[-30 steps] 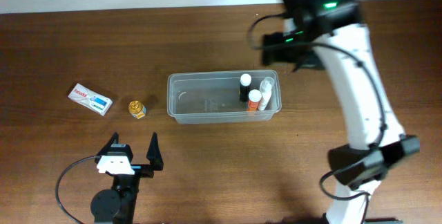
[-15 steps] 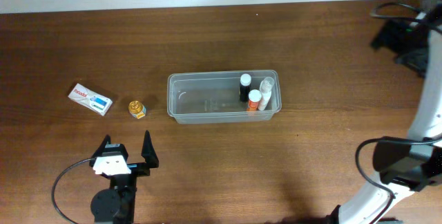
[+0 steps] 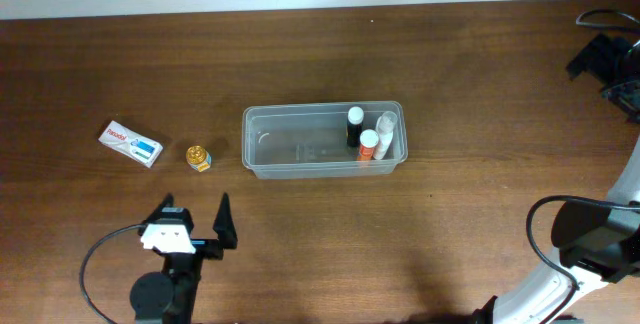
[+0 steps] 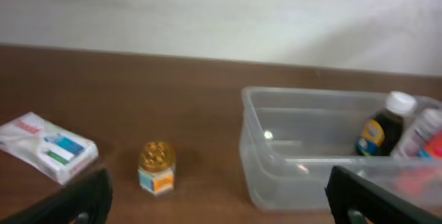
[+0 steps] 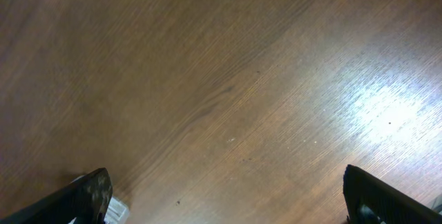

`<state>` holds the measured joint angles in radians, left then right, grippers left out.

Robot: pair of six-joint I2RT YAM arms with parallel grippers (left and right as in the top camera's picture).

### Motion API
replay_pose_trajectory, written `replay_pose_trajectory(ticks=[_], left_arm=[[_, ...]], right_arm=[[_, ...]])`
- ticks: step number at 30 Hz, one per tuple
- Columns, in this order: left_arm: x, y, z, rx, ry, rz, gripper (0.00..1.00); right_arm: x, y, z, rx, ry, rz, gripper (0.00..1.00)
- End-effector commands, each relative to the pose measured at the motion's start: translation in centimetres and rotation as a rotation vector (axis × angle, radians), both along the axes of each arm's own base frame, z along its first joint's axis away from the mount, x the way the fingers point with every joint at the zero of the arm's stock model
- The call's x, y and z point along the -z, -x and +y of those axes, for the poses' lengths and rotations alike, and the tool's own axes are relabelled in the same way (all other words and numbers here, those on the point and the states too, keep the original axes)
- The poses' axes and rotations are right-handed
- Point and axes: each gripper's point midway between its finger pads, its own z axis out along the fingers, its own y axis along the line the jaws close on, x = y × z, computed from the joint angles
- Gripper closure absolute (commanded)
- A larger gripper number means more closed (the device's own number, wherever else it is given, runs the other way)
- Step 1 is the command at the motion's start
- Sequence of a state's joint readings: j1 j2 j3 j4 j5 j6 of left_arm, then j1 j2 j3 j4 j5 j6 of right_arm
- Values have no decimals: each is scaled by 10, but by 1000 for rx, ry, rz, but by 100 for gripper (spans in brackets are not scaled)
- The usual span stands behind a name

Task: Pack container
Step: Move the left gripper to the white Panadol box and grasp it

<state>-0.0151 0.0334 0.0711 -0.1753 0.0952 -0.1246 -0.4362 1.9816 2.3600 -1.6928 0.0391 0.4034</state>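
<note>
Black left tool [image 3: 195, 204] low, spread, facing container [image 3: 300, 170]; right tool [image 5: 228, 200] spread, far right.

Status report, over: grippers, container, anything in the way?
Left gripper open, right gripper open, both empty. Container holds three bottles. Jar and box outside, left of it, unobstructed.

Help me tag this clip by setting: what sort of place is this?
Likely a robot-manipulation lab bench, not a home: a bare wooden table against a plain white wall, a left arm and right arm at it, and a clear container with small bottles.
</note>
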Motion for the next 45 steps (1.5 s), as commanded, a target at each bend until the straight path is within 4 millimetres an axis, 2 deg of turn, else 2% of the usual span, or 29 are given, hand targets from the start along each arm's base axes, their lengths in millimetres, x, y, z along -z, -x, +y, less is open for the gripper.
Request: replay_pose_trajectory(ticks=[1, 5, 9, 14, 18, 22, 25, 29, 31, 33, 38, 40, 45], left_arm=[[-52, 5, -3, 17, 12, -40, 1], [-103, -3, 2, -6, 10, 18, 1], [-133, -24, 0, 8, 14, 200, 1], [-146, -49, -4, 55, -41, 565, 1], [-144, -61, -4, 74, -54, 812, 1], [-127, -83, -6, 91, -39, 948, 1], [-103, -103, -16, 138, -3, 1008, 1], [-72, -130, -10, 114, -9, 1058, 1], [-57, -144, 4, 6, 53, 1086, 1], [-40, -152, 30, -198, 184, 1126, 1], [-10, -162, 81, -498, 456, 1159, 1], [2, -164, 100, -579, 530, 1164, 1], [27, -170, 130, -661, 598, 1171, 1]], right_arm=[[-12, 4, 2, -5, 6, -29, 2], [-12, 4, 2, -5, 6, -29, 2], [-12, 4, 2, -5, 6, -29, 2], [-12, 4, 2, -5, 6, -29, 2], [-12, 4, 2, -5, 6, -29, 2], [-12, 4, 2, -5, 6, -29, 2], [-12, 4, 2, -5, 6, -29, 2], [-12, 4, 2, -5, 7, -29, 2], [-12, 4, 2, -5, 6, -29, 2], [-12, 4, 2, -5, 6, -29, 2], [-12, 4, 2, -5, 6, -29, 2], [-12, 4, 2, -5, 7, -29, 2], [-12, 4, 2, -5, 6, -29, 2]])
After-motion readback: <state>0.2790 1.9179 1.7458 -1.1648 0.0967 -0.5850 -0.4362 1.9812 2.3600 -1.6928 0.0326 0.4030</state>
